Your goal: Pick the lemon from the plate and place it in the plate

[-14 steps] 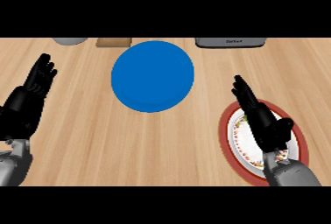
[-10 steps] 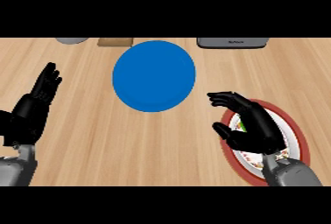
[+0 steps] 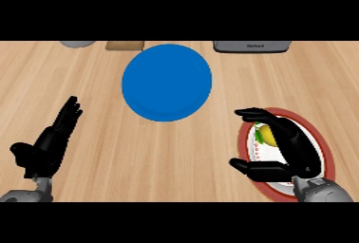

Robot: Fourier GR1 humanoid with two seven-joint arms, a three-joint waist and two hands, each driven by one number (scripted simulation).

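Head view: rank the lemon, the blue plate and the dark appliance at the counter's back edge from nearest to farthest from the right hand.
1. Lemon: on the red-rimmed plate, between the right hand's fingers and thumb.
2. Blue plate: up and to the left, mid-counter.
3. Dark appliance: at the far edge, straight ahead.

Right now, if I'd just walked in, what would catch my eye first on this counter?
Probably the big blue plate in the middle of the wooden counter. Next, at right, the black right hand arched over a yellow lemon on a red-rimmed plate. The left hand rests open at the left.
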